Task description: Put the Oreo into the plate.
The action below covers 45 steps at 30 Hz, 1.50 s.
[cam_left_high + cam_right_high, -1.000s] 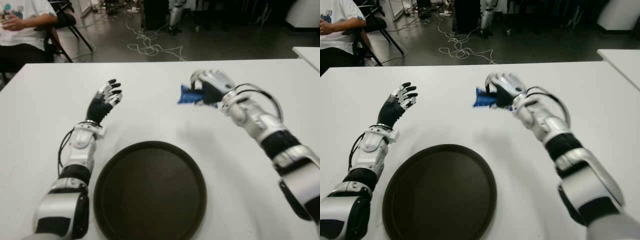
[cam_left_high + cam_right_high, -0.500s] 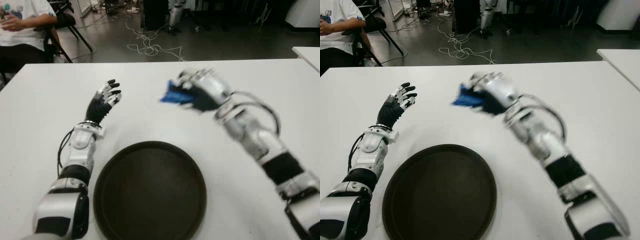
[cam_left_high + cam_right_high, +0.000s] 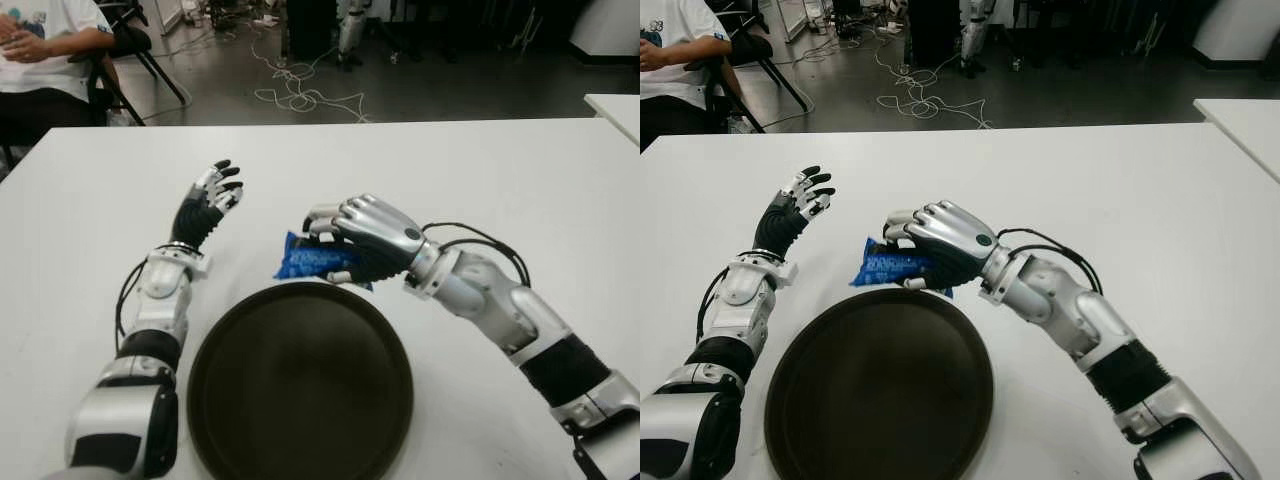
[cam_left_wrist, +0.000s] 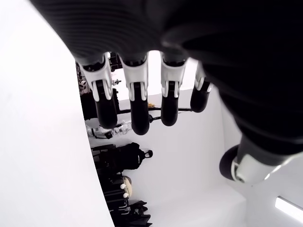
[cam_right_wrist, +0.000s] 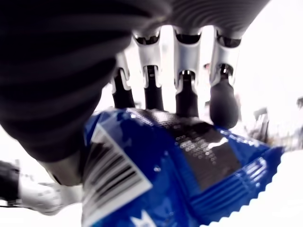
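Observation:
A blue Oreo pack [image 3: 305,260] is gripped in my right hand [image 3: 350,240], held just past the far rim of the dark round plate [image 3: 300,385]. In the right wrist view the curled fingers [image 5: 187,90] close over the blue wrapper [image 5: 189,175] with its barcode showing. My left hand [image 3: 212,195] shows to the left of the pack, fingers spread and holding nothing; its wrist view shows straight fingers [image 4: 137,99] over the white table.
The white table [image 3: 500,170] spreads around the plate. A seated person [image 3: 45,55] is beyond the table's far left corner. Cables [image 3: 300,95] lie on the floor behind. Another white table's corner [image 3: 615,105] shows at the far right.
My right hand has carried the Oreo pack from the far middle of the table leftward and toward me, down to the plate's far rim. The left hand has stayed put.

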Motion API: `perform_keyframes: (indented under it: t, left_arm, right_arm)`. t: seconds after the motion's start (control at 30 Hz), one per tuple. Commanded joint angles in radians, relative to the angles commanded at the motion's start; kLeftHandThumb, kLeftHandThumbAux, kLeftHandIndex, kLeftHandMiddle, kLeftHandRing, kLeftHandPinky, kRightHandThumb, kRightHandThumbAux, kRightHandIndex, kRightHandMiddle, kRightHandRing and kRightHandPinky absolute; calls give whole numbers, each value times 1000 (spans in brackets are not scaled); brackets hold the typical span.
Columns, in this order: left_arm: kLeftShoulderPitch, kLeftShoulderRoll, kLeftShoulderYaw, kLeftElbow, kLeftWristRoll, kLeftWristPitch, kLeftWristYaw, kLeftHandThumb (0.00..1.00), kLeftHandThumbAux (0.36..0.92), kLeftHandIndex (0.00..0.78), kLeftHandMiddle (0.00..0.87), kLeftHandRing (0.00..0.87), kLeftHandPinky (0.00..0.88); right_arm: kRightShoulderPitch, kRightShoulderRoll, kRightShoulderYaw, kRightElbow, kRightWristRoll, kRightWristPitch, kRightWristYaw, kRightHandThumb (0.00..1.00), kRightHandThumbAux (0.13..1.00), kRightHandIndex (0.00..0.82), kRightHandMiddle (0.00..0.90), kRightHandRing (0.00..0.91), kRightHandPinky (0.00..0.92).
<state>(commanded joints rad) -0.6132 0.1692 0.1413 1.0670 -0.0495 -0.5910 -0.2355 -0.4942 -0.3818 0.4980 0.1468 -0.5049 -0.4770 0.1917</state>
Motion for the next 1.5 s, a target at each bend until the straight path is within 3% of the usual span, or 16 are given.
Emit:
perform_keyframes:
  t: [0.47,0.8,0.93,1.07,1.13,1.3,1.37,1.4,1.5]
  left_arm:
    - [-3,1,-5,3,3,2,5,227,551,107,165,165,200]
    - [0,-1,-11,-6,10,1,15,210,559,100,160,160,185]
    - [2,-3,-13,-9,12,2,23,214,557,106,167,165,191]
    - [3,-4,-16,-14,13,4,24,211,563,107,172,168,190]
    - [5,-5,-16,-16,12,4,22,211,562,100,164,166,196]
    - [5,-8,-15,-16,10,3,24,216,584,98,169,167,203]
    - [6,-10,-14,-17,9,2,26,216,588,99,170,167,203]
    - [6,-11,-14,-18,8,1,27,217,592,101,173,168,204]
    - [7,-13,-12,-19,8,-1,31,226,597,107,176,169,208]
  right_arm:
    - [19,38,-17,31,54,-34,91,690,732,424,671,679,666]
    - [45,62,-35,11,160,-30,170,689,734,422,697,718,725]
    - [60,75,-47,7,183,-43,178,690,734,421,666,690,695]
    - [68,82,-55,13,191,-66,174,690,734,420,585,608,611]
    - [69,86,-57,23,201,-92,173,686,737,416,507,526,514]
    - [68,85,-58,40,230,-138,194,672,743,398,227,221,198]
    - [68,84,-59,43,233,-146,202,669,744,396,186,176,149]
    - [68,83,-59,44,234,-150,207,466,774,275,133,117,95]
    - [65,86,-53,66,225,-165,216,157,811,115,46,39,31]
